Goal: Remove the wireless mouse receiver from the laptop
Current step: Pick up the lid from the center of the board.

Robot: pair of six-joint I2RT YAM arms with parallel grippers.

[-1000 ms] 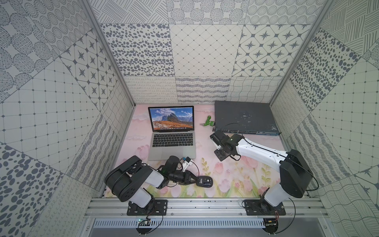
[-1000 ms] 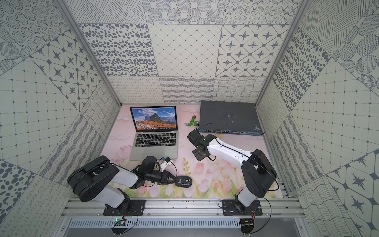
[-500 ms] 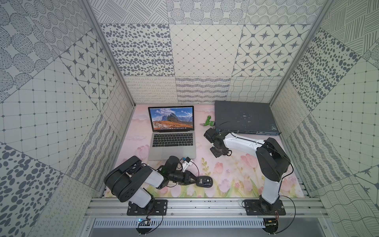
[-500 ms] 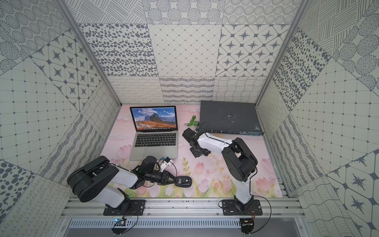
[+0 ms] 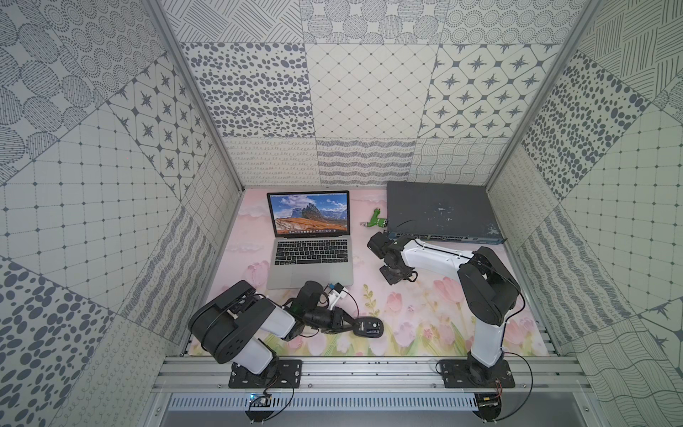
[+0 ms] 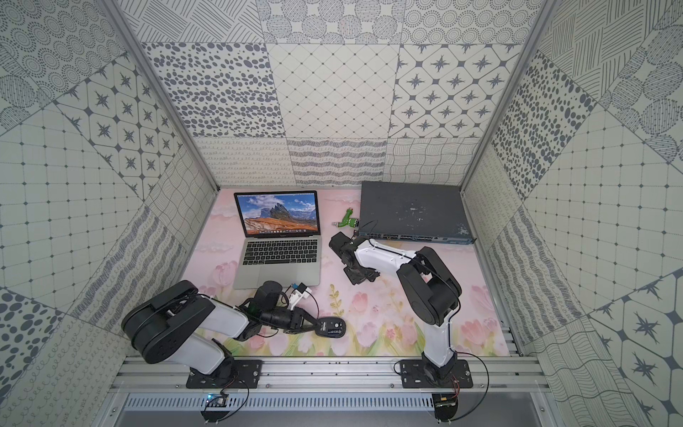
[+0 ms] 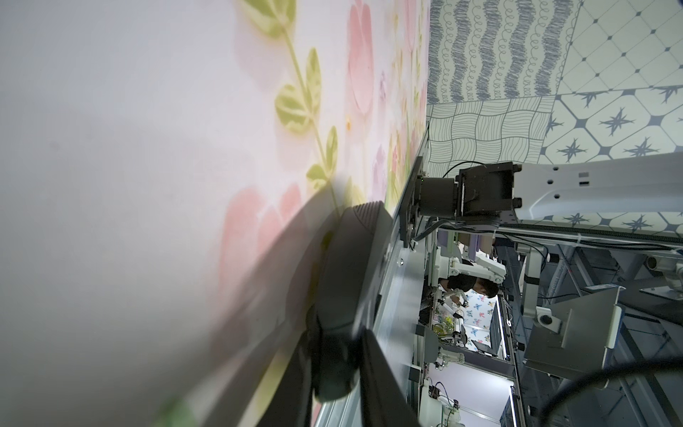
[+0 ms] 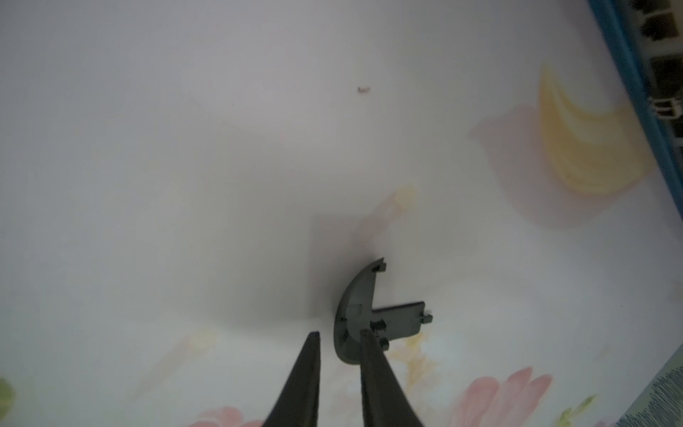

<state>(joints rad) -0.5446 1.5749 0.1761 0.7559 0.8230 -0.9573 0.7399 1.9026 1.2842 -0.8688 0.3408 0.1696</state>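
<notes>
The laptop [image 5: 312, 255] [image 6: 279, 255] stands open at the back left of the flowered mat, its screen lit. I cannot make out the wireless mouse receiver in any view. My left gripper [image 5: 347, 322] [image 7: 332, 355] lies low at the front, shut on a black mouse [image 5: 369, 327] [image 7: 347, 281]. My right gripper [image 5: 399, 275] [image 8: 338, 332] points down at the mat to the right of the laptop. Its fingers stand a narrow gap apart. A small dark plastic piece [image 8: 369, 307] lies by one fingertip, and the other finger does not touch it.
A dark grey network switch [image 5: 439, 210] [image 8: 665, 74] fills the back right. A green-and-white plug [image 5: 377, 222] lies between it and the laptop. Patterned walls enclose the mat on three sides, and a metal rail [image 5: 369, 369] runs along the front.
The right arm's elbow has swung in from the right, its gripper coming down beside the laptop, and its jaws have narrowed. The left arm and the mouse have not moved.
</notes>
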